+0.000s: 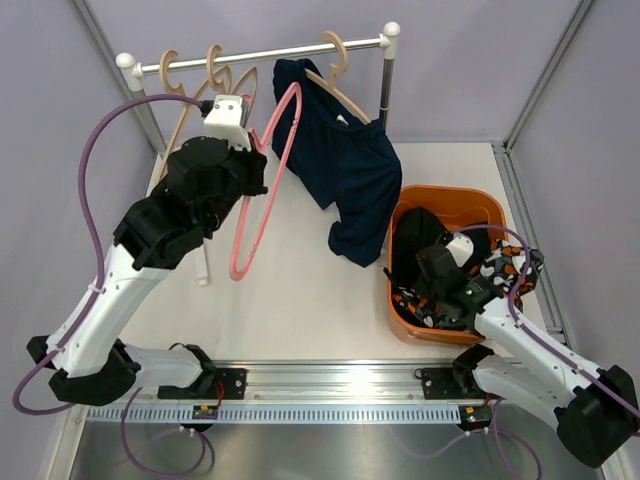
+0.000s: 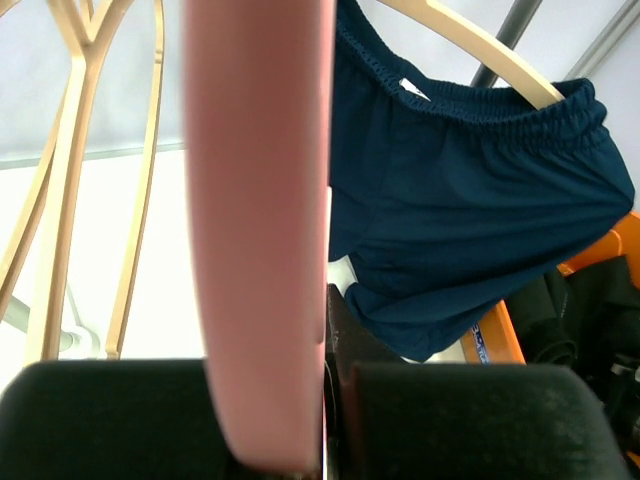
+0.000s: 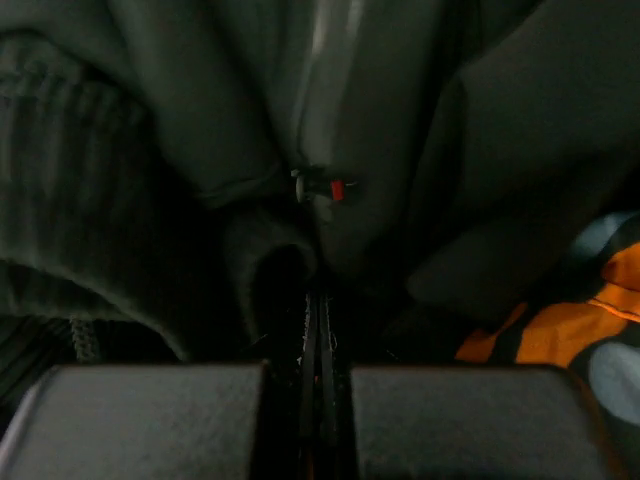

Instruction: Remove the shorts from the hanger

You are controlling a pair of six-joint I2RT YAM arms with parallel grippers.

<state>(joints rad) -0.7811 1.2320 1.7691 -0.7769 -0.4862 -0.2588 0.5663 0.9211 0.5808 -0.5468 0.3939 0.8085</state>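
Dark navy shorts [image 1: 345, 165] [image 2: 470, 200] hang from a wooden hanger [image 1: 345, 92] [image 2: 480, 45] on the rail, drooping toward the basket. My left gripper [image 1: 252, 135] [image 2: 290, 400] is shut on a bare pink hanger [image 1: 262, 190] [image 2: 260, 200], held just left of the navy shorts. Black shorts [image 1: 420, 230] [image 3: 200, 120] and orange-patterned shorts [image 1: 512, 270] [image 3: 590, 300] lie in the orange basket [image 1: 450, 193]. My right gripper [image 1: 425, 262] [image 3: 318, 330] sits low in that basket, its jaws pressed together against the black cloth with nothing visibly between them.
Two empty wooden hangers [image 1: 185, 100] [image 2: 80, 200] hang at the left of the rail [image 1: 270, 52]. The rack's right upright [image 1: 388, 90] stands behind the navy shorts. The basket's rim [image 2: 600, 250] shows below the shorts. Frame posts border the table.
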